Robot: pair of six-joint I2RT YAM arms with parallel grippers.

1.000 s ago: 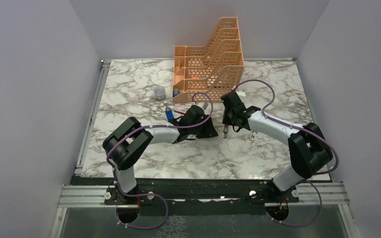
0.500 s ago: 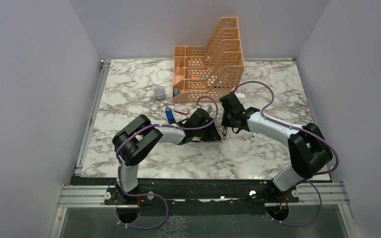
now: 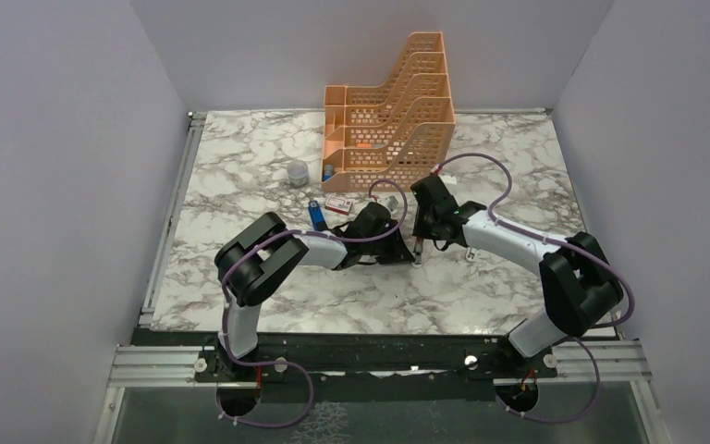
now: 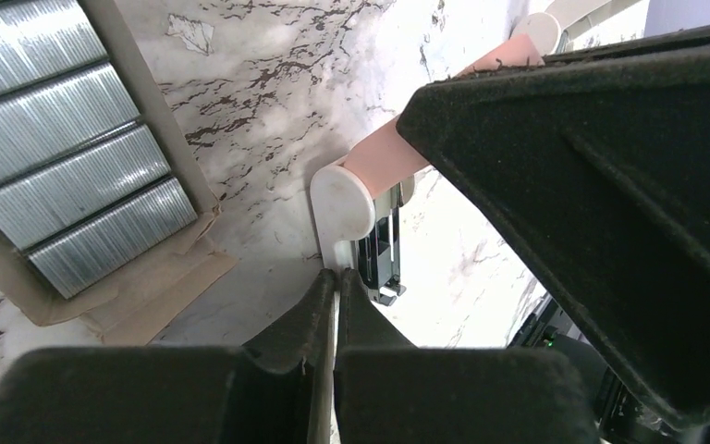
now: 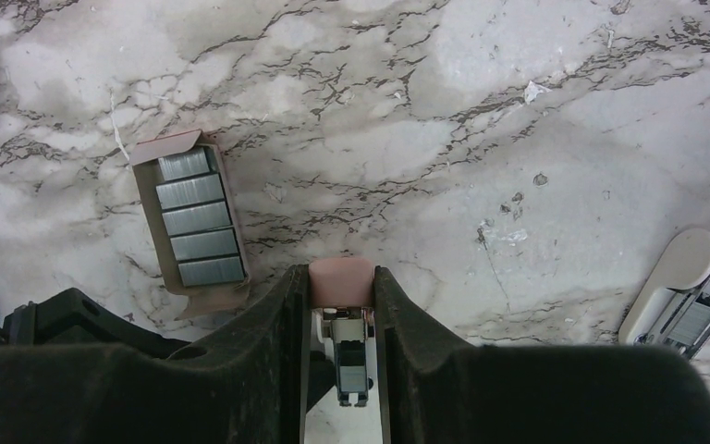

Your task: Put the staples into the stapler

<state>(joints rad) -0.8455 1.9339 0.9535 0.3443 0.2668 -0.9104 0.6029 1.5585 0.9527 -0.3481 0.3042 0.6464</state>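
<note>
My right gripper (image 5: 342, 277) is shut on a pink-and-white stapler (image 5: 352, 361), whose metal staple channel lies open between the fingers. In the top view the stapler (image 3: 417, 250) sits mid-table between both grippers. The staples (image 5: 194, 222), grey strips in a cardboard tray, lie to the left of it and also show in the left wrist view (image 4: 65, 166). My left gripper (image 4: 336, 277) is shut on the stapler's white end (image 4: 342, 199). The red-and-white box (image 3: 337, 205) lies behind the left gripper (image 3: 405, 248).
A small blue-and-black item (image 3: 315, 215) lies beside the box. A second white stapler (image 5: 679, 291) lies open at the right. An orange file organiser (image 3: 393, 102) stands at the back, with a small clear cup (image 3: 297, 172) to its left.
My left gripper has moved slightly right and down to the stapler's end. The right gripper shifted slightly, still holding the stapler.
</note>
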